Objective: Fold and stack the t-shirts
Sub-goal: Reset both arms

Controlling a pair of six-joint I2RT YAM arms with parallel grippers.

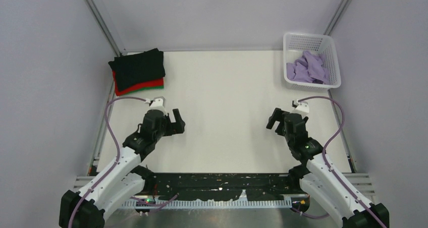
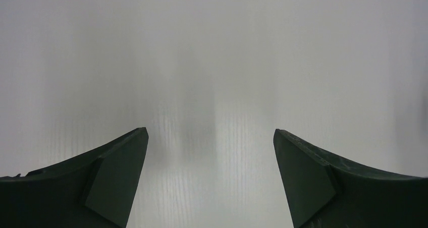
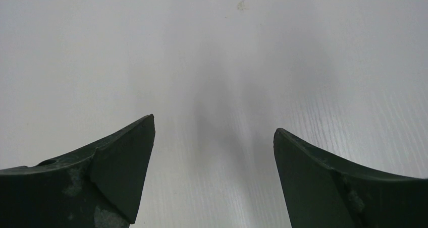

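black shirt [image 1: 137,66], red shirt [image 1: 130,90], lavender shirt [image 1: 308,67], white basket [image 1: 309,35].

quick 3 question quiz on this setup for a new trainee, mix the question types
1. True or false: the lavender t-shirt lies crumpled in the white basket.
2. Which shirt tops the folded stack at the far left corner? A red, B black, C lavender
3. Fill in: the left gripper and the right gripper both hang above the table with jaws ___.

Key: 1 true; 2 B, the black t-shirt; 3 open, holding nothing.
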